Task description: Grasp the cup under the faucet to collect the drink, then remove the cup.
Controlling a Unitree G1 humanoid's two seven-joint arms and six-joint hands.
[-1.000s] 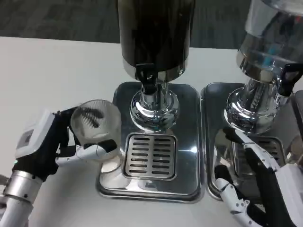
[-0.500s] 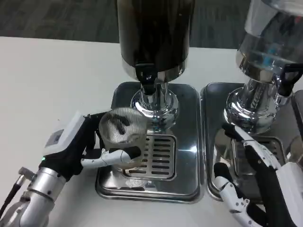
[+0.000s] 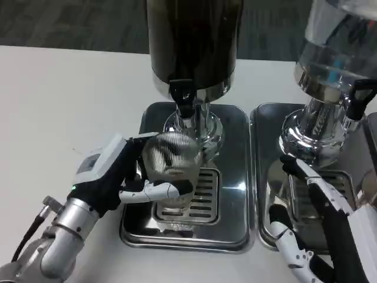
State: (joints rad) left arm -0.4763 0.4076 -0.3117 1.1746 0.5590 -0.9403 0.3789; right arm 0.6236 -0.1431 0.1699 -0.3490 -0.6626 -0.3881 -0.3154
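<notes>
We held the clear ribbed cup in our left hand, fingers wrapped round its side, over the slotted grate near the front edge of the left drip tray. The cup sat just below and in front of the black faucet of the dark drink dispenser, which stood at the tray's back half. Our right hand lay at the front of the neighbouring right tray, beneath the clear dispenser; its fingers were spread and held nothing. Both trays rested on the white tabletop.
</notes>
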